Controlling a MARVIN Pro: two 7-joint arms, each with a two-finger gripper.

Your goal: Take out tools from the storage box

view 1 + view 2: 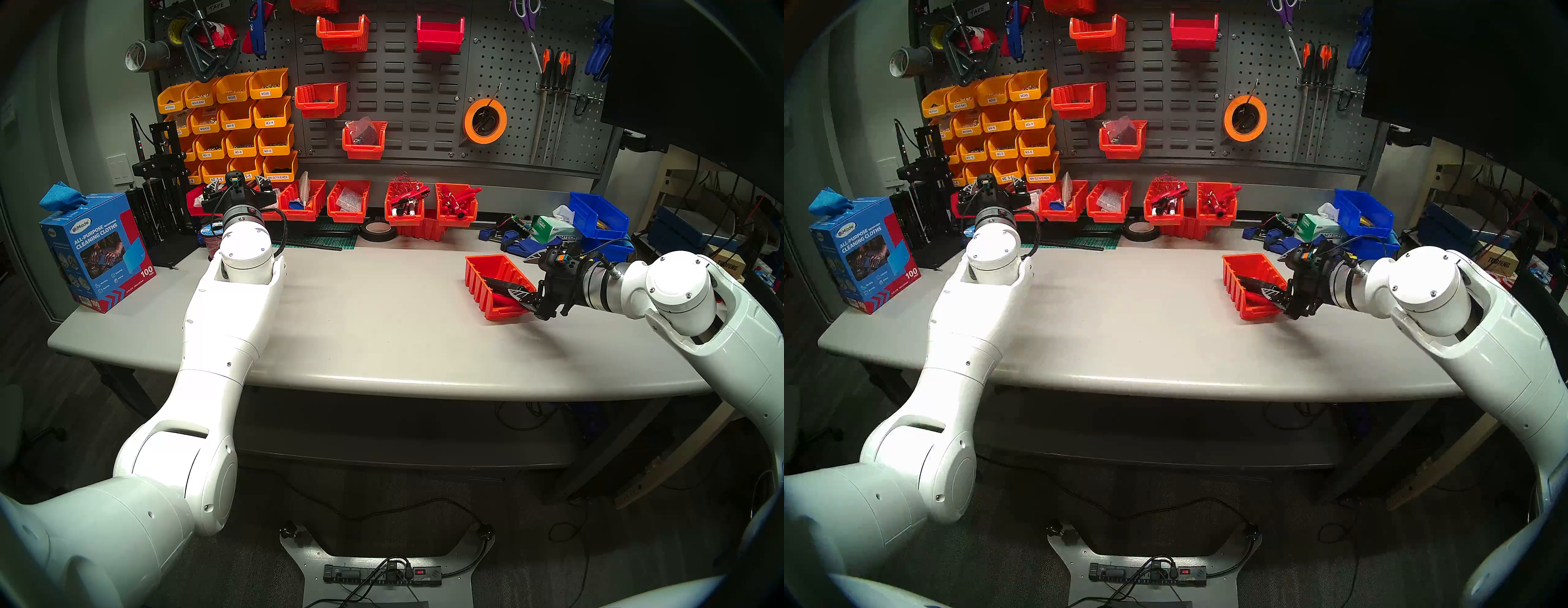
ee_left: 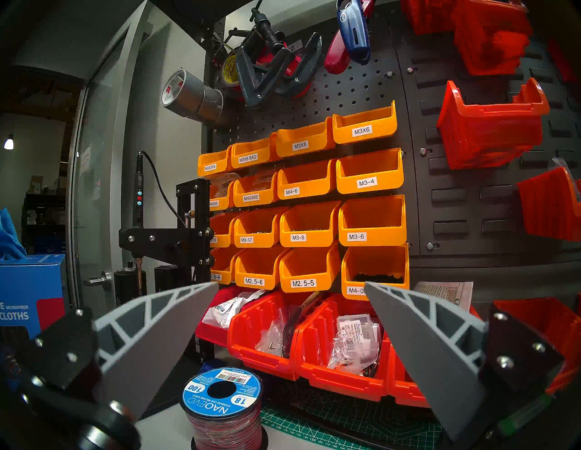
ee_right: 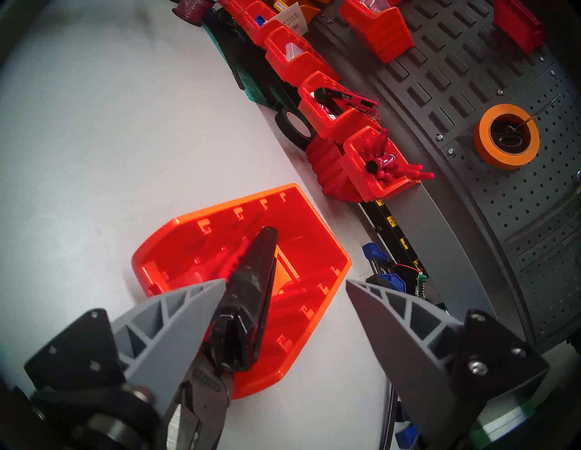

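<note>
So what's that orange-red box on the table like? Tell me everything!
The orange-red box is a small shiny plastic bin with ribbed sides and a sloped open front. It sits flat on the grey table, near the robot's right side. Inside lie a long black tool and red-handled pliers, poking out over the low front. The right gripper is at that opening, fingers apart around the tools.

Yellow bins (image 2: pixel 371 172) beyond the left gripper (image 2: pixel 290 317): M3X6, M3X8, M3-4, M4-6, M3-8, M3-6, M2.5-5
Wire spool (image 2: pixel 222 392) below it: NAOEVO, 18, 100
Tape roll (image 2: pixel 176 89) up left: 3M
Blue box (image 1: pixel 97 250) to its left: ALL-PURPOSE CLEANING CLOTHS, 100
</note>
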